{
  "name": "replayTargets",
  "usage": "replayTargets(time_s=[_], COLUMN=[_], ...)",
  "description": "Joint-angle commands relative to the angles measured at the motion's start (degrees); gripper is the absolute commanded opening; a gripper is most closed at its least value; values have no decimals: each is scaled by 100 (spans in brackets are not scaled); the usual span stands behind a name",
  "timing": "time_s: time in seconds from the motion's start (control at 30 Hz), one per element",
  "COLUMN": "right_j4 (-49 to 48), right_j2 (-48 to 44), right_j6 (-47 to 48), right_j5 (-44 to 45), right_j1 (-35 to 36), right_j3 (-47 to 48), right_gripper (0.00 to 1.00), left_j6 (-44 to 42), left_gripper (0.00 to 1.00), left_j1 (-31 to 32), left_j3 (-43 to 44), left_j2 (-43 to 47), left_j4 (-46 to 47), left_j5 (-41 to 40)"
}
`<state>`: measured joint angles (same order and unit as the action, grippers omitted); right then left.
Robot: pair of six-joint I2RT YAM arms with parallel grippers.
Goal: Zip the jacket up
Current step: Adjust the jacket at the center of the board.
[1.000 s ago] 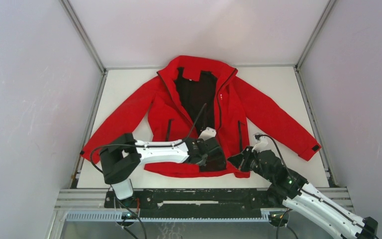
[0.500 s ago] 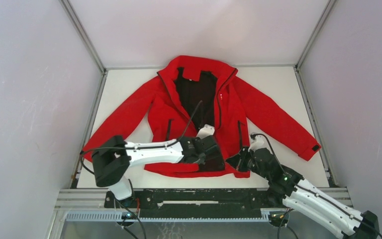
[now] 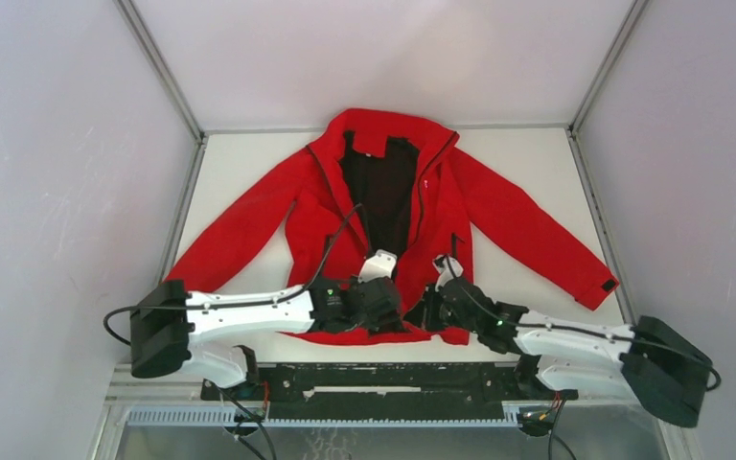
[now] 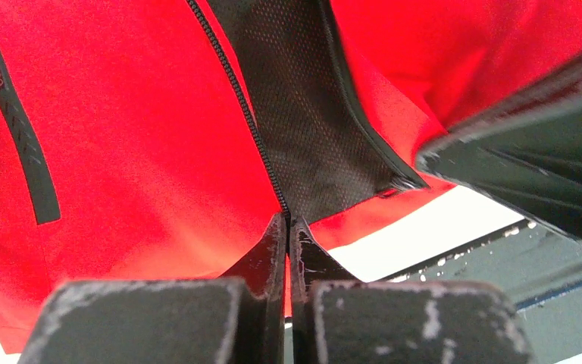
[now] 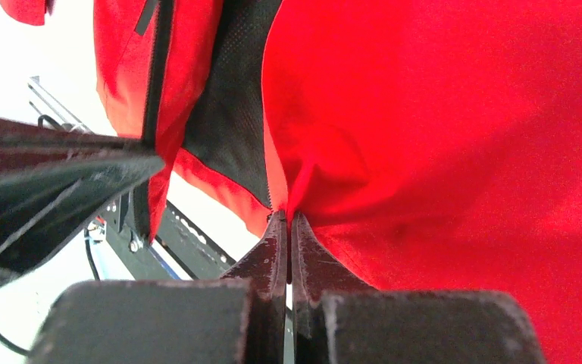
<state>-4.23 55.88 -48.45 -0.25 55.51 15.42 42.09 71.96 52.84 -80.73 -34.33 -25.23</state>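
Observation:
The red jacket (image 3: 326, 211) lies spread on the white table (image 3: 556, 158), its front open over black lining (image 3: 383, 187). Both grippers meet at the bottom hem, by the front opening. In the left wrist view my left gripper (image 4: 288, 222) is shut on the lower end of the dark zipper (image 4: 250, 121), with red cloth pinched between the fingers. My right gripper (image 5: 288, 218) is shut on the hem edge of the other front panel (image 5: 462, 152). From above, the left gripper (image 3: 393, 314) and right gripper (image 3: 422, 314) sit a few centimetres apart.
A black pocket slit (image 4: 23, 152) runs down the left panel. A black metal rail (image 3: 393, 379) borders the table's near edge in front of the hem. Grey walls enclose the table on three sides. Both sleeves stretch out toward the side edges.
The left gripper has closed on the zipper end. Both arms have stretched out low, and the right gripper has moved left toward the left one, bringing the two hem corners closer.

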Motion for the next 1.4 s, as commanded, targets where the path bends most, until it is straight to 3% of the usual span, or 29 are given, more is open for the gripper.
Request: replayTargets(time_s=[0.0,0.53,0.73,1.07,1.23,1.37], right_j4=[-1445,-2096,-2012,-1764,-1921,-1952], right_j2=[835,2958,3475,4418,4456,3882], right_j6=[-256,-413,-336,-220,-119,-90], right_j5=[-56,410,757,607,212,87], right_j1=[87,-540,-1005,-1857,-1952,-1866], right_j3=[352,848,1318,2476,2592,2368], right_gripper=[0,0,0,0,0,0], left_j6=[295,509,547,420,348,277], left_gripper=[0,0,0,0,0,0], left_j1=[170,331,327,291,140,-74], left_j3=[-305,-1122,-1291,-1104,-1177,-1498], left_j2=[602,1797,1813,1264,1383,1498], left_j4=[-84,225,370,558,598,1006], left_j5=[-53,470,479,432,467,832])
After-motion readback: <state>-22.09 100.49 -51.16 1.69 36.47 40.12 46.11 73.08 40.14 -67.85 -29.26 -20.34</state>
